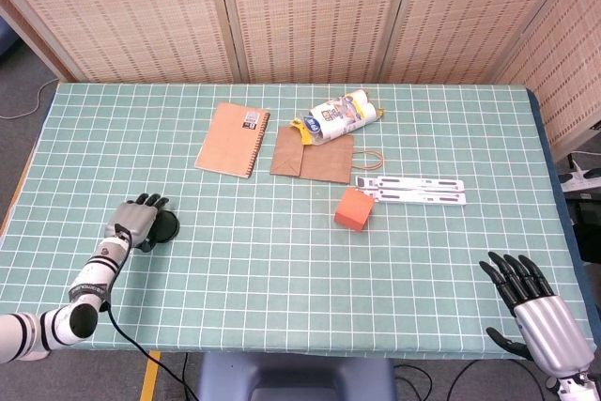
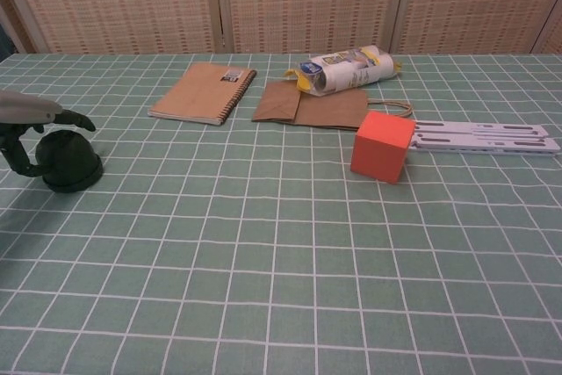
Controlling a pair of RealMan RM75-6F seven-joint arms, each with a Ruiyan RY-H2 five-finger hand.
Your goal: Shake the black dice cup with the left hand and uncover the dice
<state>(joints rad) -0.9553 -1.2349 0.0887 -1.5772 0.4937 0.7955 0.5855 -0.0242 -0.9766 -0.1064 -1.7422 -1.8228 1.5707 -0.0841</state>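
Observation:
The black dice cup (image 2: pixel 68 162) stands mouth down on the green checked tablecloth at the far left, also in the head view as the cup (image 1: pixel 166 228). No dice show; the cup covers whatever is beneath it. My left hand (image 1: pixel 135 223) is right beside the cup with its fingers (image 2: pixel 75 118) spread out over and around it, no longer wrapped on it. My right hand (image 1: pixel 535 312) hangs at the table's near right corner, fingers apart and holding nothing.
A brown spiral notebook (image 1: pixel 232 138), a brown paper bag (image 1: pixel 314 155), a lying pack of white rolls, a white folding stand (image 1: pixel 420 188) and an orange cube (image 1: pixel 353 208) lie across the middle and back of the table (image 1: pixel 282 269).

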